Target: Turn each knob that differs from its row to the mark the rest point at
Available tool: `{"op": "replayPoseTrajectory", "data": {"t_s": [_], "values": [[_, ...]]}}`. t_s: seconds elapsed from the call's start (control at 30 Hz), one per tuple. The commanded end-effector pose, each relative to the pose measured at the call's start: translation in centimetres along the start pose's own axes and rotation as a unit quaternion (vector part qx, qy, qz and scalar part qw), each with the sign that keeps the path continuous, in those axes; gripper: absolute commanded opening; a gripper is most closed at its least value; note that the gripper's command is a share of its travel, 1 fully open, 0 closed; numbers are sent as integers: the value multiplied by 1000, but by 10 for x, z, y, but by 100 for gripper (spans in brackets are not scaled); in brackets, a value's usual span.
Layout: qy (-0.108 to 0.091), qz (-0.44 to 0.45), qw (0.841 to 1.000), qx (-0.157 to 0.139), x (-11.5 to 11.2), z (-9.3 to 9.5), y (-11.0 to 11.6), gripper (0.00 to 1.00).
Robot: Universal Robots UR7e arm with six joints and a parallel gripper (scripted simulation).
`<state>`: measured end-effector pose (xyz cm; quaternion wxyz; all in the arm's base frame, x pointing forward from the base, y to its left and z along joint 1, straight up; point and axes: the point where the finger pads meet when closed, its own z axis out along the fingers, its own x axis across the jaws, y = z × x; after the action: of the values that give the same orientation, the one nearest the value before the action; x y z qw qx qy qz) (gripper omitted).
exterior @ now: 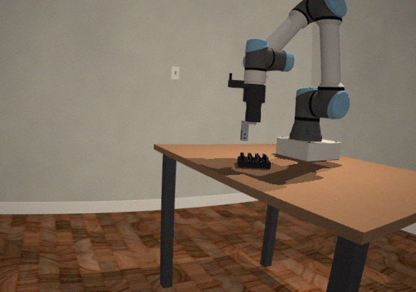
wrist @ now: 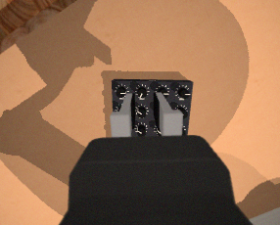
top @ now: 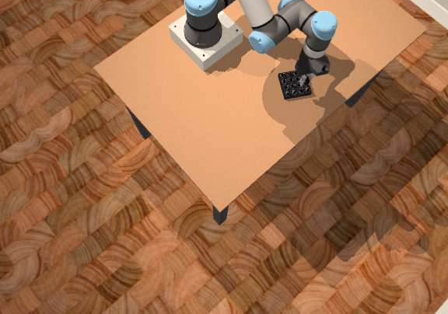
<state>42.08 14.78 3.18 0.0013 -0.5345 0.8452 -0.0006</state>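
The black knob box [top: 295, 96] [exterior: 253, 165] [wrist: 152, 102] stands flat on the table. My gripper [top: 304, 81] [exterior: 245, 139] [wrist: 144, 104] hangs above it, pointing down, partly open with nothing between its fingers. In the wrist view the fingers flank the second column from the left. In the row farthest from the gripper body, the second knob [wrist: 142, 91] has its line pointing down in the picture; the first [wrist: 121, 91], third and fourth [wrist: 183, 92] have lines pointing right. The fingers and gripper body hide several other knobs. The socket and printed names cannot be made out.
The table [top: 194, 122] [exterior: 361, 193] carries the robot's white base block [top: 204, 61] [exterior: 308, 151], which stands apart from the knob box. The arm's shadow falls over and around the box. A table edge runs beyond the box, on the side away from the base.
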Motion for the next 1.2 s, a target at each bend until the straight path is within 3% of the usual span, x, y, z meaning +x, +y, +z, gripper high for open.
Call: {"op": "replayPoseTrajectory", "data": {"t_s": [0.0, 0.43, 1.17], "values": [[0, 0, 1000, 1, 0, 0, 0, 46], [0, 1, 1000, 1, 0, 5, 0, 46], [0, 1, 1000, 1, -1, 30, -1, 46]]}}
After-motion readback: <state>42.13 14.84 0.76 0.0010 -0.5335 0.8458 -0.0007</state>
